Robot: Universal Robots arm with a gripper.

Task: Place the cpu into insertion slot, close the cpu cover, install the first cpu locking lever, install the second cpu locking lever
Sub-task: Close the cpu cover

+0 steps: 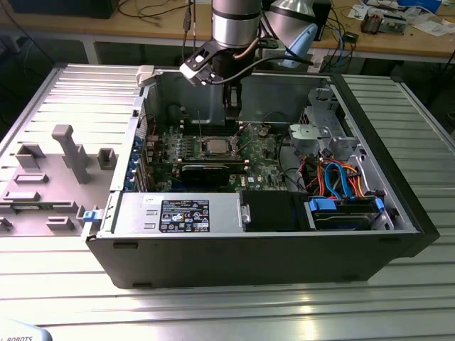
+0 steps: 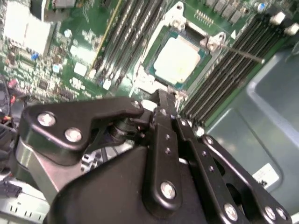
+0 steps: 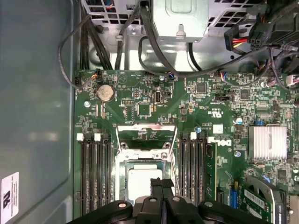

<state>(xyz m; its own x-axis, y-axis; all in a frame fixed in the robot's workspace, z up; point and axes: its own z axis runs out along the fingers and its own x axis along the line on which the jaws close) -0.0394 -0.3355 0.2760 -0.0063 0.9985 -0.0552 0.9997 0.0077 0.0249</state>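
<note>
the hand (image 3: 161, 183) hides part of the cpu (image 3: 137, 181).

Even overhead light brightens the exterior view and lays pale glare streaks on the near ribbed bench (image 1: 298, 302), while the computer case (image 1: 249, 259) interior sits shaded. In the second wrist view the cpu (image 2: 177, 58) washes out almost white, and the hand (image 2: 164, 99) reads black with screw glints.

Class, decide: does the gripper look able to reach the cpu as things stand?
Probably yes: the gripper hangs close above the cpu seated in the insertion slot, with nothing between them.
</note>
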